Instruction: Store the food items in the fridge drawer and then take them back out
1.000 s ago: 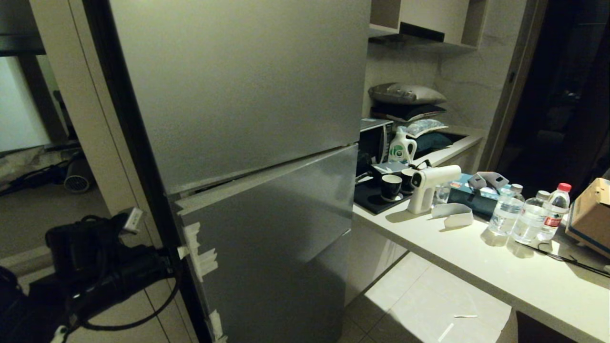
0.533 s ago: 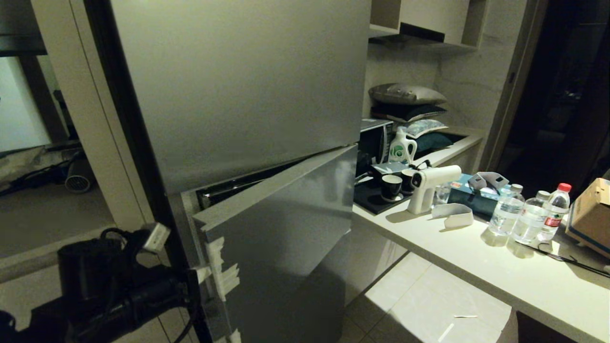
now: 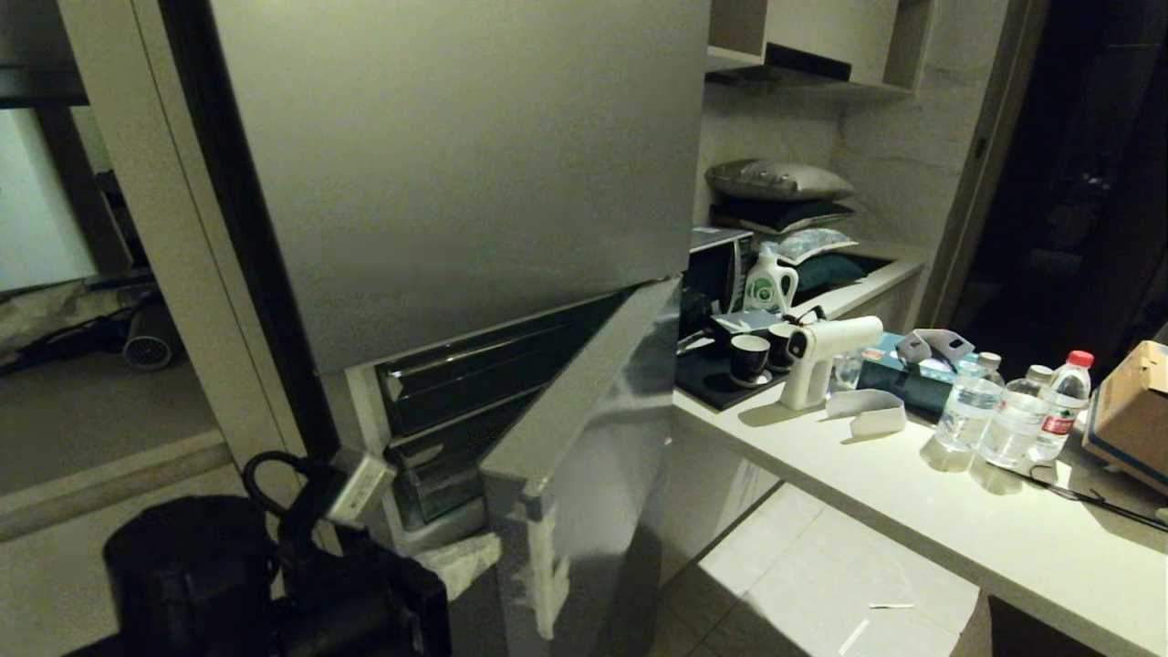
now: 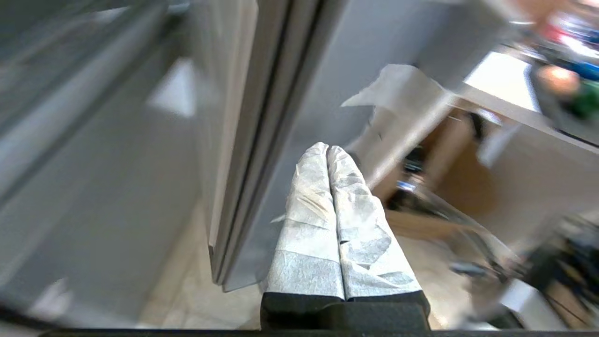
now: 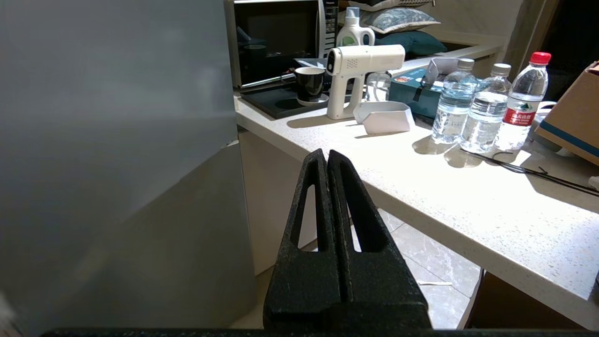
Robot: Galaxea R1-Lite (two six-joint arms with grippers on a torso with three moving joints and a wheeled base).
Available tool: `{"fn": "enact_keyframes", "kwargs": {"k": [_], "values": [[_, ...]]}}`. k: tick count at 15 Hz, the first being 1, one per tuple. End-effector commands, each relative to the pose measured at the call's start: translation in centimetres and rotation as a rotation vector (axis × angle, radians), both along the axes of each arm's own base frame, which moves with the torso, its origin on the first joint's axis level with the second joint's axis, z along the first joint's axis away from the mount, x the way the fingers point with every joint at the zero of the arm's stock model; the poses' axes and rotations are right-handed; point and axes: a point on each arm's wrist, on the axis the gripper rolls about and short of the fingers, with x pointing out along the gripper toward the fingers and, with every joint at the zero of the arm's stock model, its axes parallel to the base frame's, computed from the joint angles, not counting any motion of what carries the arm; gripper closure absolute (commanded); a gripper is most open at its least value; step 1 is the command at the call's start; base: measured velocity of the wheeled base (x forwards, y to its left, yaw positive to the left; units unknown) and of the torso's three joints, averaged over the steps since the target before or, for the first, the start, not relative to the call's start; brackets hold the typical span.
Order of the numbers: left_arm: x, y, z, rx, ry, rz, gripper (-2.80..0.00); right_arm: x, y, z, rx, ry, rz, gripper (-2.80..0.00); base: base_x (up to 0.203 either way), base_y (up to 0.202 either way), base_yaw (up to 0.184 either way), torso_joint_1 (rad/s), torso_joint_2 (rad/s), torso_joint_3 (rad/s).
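Note:
The grey fridge's lower door (image 3: 584,438) stands partly open, hinged on the right, with white tape on its free edge. My left gripper (image 3: 474,552) is shut, and its white-taped fingertips sit behind that edge, low in the head view. In the left wrist view the left gripper (image 4: 327,150) holds nothing, beside the door edge (image 4: 243,140). Dark drawer fronts (image 3: 474,379) are stacked inside the opening; I cannot tell which is the fridge drawer. The food items are not clearly in view. My right gripper (image 5: 326,154) hangs shut and empty near the counter edge.
A pale counter (image 3: 912,493) runs along the right with a white spray gun (image 3: 821,360), water bottles (image 3: 1013,411), a cardboard box (image 3: 1131,411), cups on a black tray (image 3: 748,360) and a microwave (image 5: 276,42). Tiled floor (image 3: 821,584) lies below it.
The lower fridge door has swung from almost shut to well open. My left arm has moved right and towards me along with the door's free edge. The right arm has not moved.

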Motion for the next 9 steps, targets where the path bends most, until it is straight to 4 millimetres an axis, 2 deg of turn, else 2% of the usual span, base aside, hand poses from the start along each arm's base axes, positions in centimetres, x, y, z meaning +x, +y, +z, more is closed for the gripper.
{"fn": "enact_keyframes", "kwargs": {"k": [1, 4, 7, 9], "values": [[-2.2, -2.1, 1.3, -0.054, -0.033, -0.111, 0.0, 0.2, 0.0, -0.8, 0.0, 0.028, 0.0, 0.0, 0.0, 0.0, 0.0, 0.0, 0.0, 0.0], [-4.1, -5.3, 2.8, -0.139, -0.046, -0.179, 0.0, 0.2, 0.0, -0.8, 0.002, 0.028, 0.0, 0.0, 0.0, 0.0, 0.0, 0.0, 0.0, 0.0], [-4.4, -4.7, 3.8, -0.16, -0.09, -0.058, 0.0, 0.2, 0.0, -0.8, 0.002, 0.028, 0.0, 0.0, 0.0, 0.0, 0.0, 0.0, 0.0, 0.0], [-5.1, -3.3, 5.9, -0.217, -0.177, 0.008, 0.0, 0.2, 0.0, -0.8, 0.002, 0.028, 0.0, 0.0, 0.0, 0.0, 0.0, 0.0, 0.0, 0.0]]}}
